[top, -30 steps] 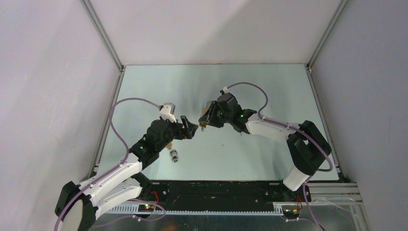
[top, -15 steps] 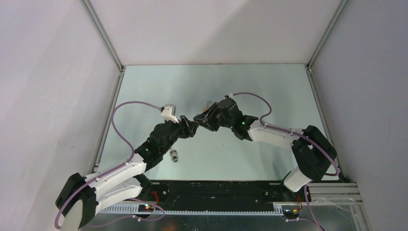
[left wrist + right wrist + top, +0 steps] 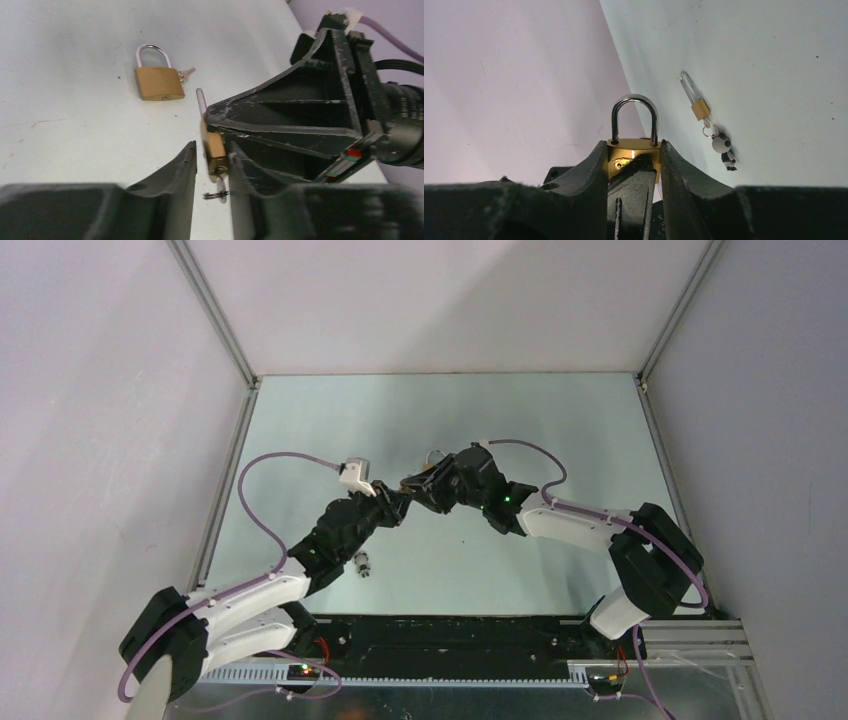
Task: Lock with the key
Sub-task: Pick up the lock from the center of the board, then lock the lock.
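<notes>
The work surface was a flat table (image 3: 570, 420) with a pale green-grey, slightly glossy top carrying a few small dark specks. Three plain white walls enclosed it: a back wall (image 3: 450, 300), a left wall (image 3: 90, 440) and a right wall (image 3: 770, 460). Aluminium profiles (image 3: 213, 312) ran along the corners where the walls met. At the near edge a black base plate (image 3: 450, 635) lay across the table, with a slotted cable duct (image 3: 450, 672) just in front of it. Lighting was even and diffuse, and shadows on the top were soft.
</notes>
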`<state>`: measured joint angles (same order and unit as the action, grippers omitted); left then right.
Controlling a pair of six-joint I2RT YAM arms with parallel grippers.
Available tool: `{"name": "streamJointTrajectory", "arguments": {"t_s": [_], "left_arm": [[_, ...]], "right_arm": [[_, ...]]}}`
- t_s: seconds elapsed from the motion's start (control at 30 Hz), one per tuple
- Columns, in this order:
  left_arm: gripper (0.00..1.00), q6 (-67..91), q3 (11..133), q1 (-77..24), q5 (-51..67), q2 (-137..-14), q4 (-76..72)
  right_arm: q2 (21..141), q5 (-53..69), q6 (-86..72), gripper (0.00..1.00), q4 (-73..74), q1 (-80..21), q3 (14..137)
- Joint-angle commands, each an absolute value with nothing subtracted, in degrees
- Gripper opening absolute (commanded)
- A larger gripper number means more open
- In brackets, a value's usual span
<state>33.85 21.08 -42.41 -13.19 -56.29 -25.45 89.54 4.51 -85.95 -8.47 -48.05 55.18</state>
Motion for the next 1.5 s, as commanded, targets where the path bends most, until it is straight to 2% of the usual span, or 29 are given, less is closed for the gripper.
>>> {"name": "streamJointTrajectory", "arguments": {"t_s": [0.0,0.03,0.07,0.1,0.13,0.17,0.2,0.27,0.37,0.4,0.57,0.67,0.77,0.9,1.1,1.27,1.4,1.47], "left_arm": [[0.2,32.67,21.32,-42.72,-14.49,-56.75,-28.19],[0.13,32.16,21.46,-42.76,-14.36,-56.64,-28.25],[0.03,31.9,21.5,-42.73,-14.45,-56.62,-28.22],[0.01,31.42,21.44,-42.76,-14.65,-56.39,-28.22],[0.0,31.0,21.35,-42.77,-14.82,-56.23,-28.21],[0.0,29.64,21.29,-42.74,-14.66,-55.67,-28.21],[0.0,28.7,21.24,-42.66,-13.52,-55.35,-28.21],[0.0,25.79,20.83,-42.53,-11.06,-53.99,-28.17],[0.0,22.53,20.11,-41.39,-5.19,-51.21,-28.08],[0.0,22.25,19.93,-40.05,0.31,-50.65,-27.94],[0.0,20.34,21.27,-37.11,21.61,-48.48,-26.87],[0.0,20.0,22.84,-37.01,27.65,-48.83,-26.33],[0.0,19.33,23.88,-36.96,34.32,-49.32,-26.18],[0.0,18.65,25.16,-37.0,37.42,-49.51,-25.68],[0.0,16.69,25.41,-36.83,39.51,-48.4,-24.29],[0.0,15.32,25.28,-36.73,40.61,-48.11,-23.93],[0.0,15.36,25.69,-36.65,41.76,-47.98,-23.99],[0.0,15.38,25.74,-36.61,41.84,-47.66,-23.94]], "right_arm": [[87.11,5.29,-87.82,0.2,-11.38,-48.42,55.57],[86.82,5.24,-87.3,0.22,-10.84,-48.38,55.62],[86.65,5.09,-86.94,0.29,-10.39,-48.2,55.63],[86.28,5.01,-86.36,0.34,-8.82,-48.05,55.59],[86.08,4.66,-85.85,0.47,-7.97,-47.65,55.57],[85.61,4.53,-84.08,0.52,-6.03,-47.38,55.6],[84.88,4.16,-81.51,0.62,-4.17,-46.78,55.62],[83.2,4.21,-76.19,0.68,-4.0,-45.6,55.02],[79.32,6.05,-68.19,0.71,-8.57,-42.82,51.26],[77.53,9.2,-63.56,0.71,-12.01,-42.06,50.37],[74.51,27.94,-45.41,0.67,-16.42,-37.39,48.86],[72.62,36.69,-33.66,0.6,-13.23,-37.52,48.68],[71.01,41.48,-26.39,0.57,-10.58,-38.99,48.68],[69.7,43.48,-20.2,0.53,-7.81,-39.7,48.69],[67.49,44.15,-17.73,0.56,-6.49,-39.52,47.13],[64.1,45.87,-17.56,0.54,-8.21,-38.97,43.41],[63.4,46.6,-15.99,0.44,-6.73,-38.88,43.07],[63.66,46.77,-15.85,0.36,-6.29,-38.74,43.03]]}}
